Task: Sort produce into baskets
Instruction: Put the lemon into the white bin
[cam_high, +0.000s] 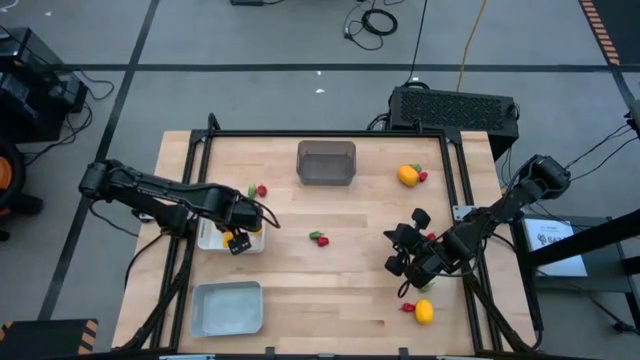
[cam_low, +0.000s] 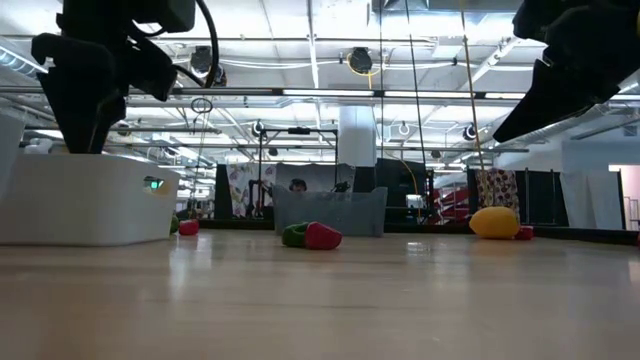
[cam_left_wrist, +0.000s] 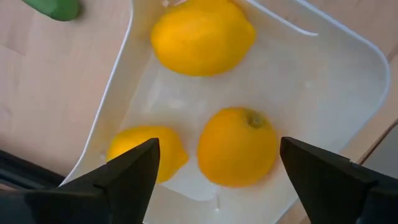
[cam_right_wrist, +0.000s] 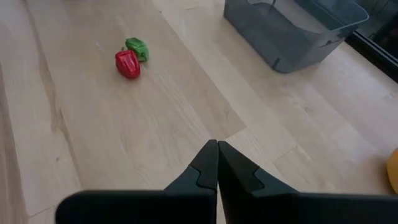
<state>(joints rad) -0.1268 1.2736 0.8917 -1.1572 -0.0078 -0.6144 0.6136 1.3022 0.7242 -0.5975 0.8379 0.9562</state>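
Wood tabletop (cam_low: 320, 300) bare up front; left tool (cam_left_wrist: 214, 171) spread over white tray (cam_left_wrist: 336, 68); right tool (cam_right_wrist: 217, 165) pressed together.

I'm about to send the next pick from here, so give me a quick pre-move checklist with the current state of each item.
1. Left gripper empty, fingers open over the white tray: ok.
2. Three yellow fruits lying inside the white tray: ok.
3. Right gripper empty: ok. Fingers open for a pick: not ok, they are shut together.
4. Red and green pieces loose on the table in mid-board, nothing on top of them: ok.
5. Dark grey bin at the far edge and light grey-blue tray at the near left both upright: ok. Contents of the grey bin: cannot tell.
6. All produce sorted: not ok, a yellow fruit near the right gripper is loose.
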